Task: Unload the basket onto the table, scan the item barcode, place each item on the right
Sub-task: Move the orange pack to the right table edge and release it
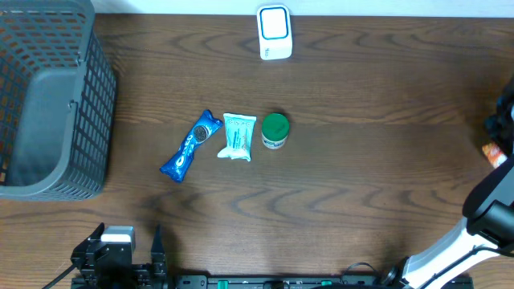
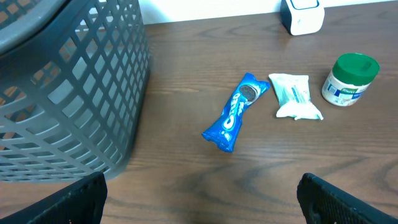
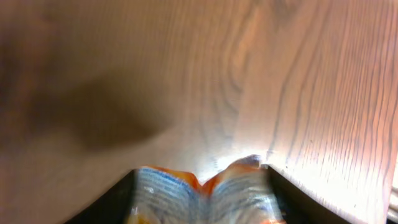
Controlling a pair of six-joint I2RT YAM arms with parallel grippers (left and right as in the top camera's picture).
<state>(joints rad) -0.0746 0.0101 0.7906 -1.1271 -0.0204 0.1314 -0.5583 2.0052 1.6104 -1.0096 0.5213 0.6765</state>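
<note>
An orange and blue packet (image 3: pixel 205 196) sits creased between the two fingers of my right gripper (image 3: pixel 202 177), which is opening just above the wooden table. In the overhead view that gripper (image 1: pixel 502 132) is at the far right edge, with a bit of the orange packet (image 1: pixel 495 152) showing under it. The white barcode scanner (image 1: pixel 274 32) stands at the back middle, far from the packet. My left gripper (image 2: pixel 202 205) is open and empty near the front left, its fingers (image 2: pixel 62 202) wide apart.
A blue cookie pack (image 1: pixel 189 146), a white and teal packet (image 1: pixel 238 136) and a green-lidded jar (image 1: pixel 275 131) lie in a row mid-table. A grey mesh basket (image 1: pixel 88 104) stands at the left.
</note>
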